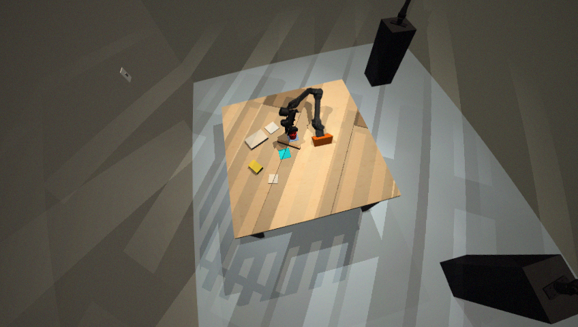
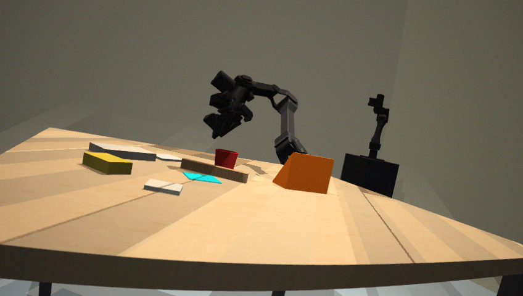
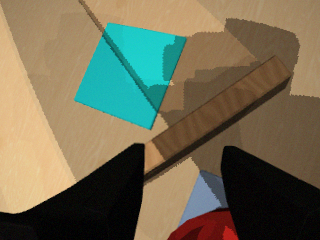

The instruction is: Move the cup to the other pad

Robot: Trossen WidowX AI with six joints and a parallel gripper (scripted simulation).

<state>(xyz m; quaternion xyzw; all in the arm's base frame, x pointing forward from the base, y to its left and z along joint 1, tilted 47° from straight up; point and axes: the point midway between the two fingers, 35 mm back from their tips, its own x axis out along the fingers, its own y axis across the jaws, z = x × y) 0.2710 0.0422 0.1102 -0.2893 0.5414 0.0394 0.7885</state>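
A red cup point(image 1: 292, 135) point(image 2: 226, 159) point(image 3: 207, 229) stands upright on the blue pad point(image 3: 198, 196); in the wrist view only its top part shows at the bottom edge. No marbles can be made out. The cyan pad point(image 1: 284, 154) point(image 2: 201, 177) point(image 3: 125, 70) lies bare on the far side of a wooden bar from the cup. My gripper point(image 2: 216, 134) point(image 3: 183, 155) is partly open and empty, pointing down above the cup, with a gap between the fingers and the rim in the exterior view. In the top view it partly overlaps the cup.
The low wooden bar point(image 1: 283, 142) point(image 2: 213, 170) point(image 3: 220, 110) lies between the two pads. An orange block point(image 1: 322, 140) point(image 2: 309, 174) stands by the arm's base. A yellow block point(image 1: 255, 166) point(image 2: 106, 163), a large pale slab point(image 1: 256, 139) and two small white pieces lie around.
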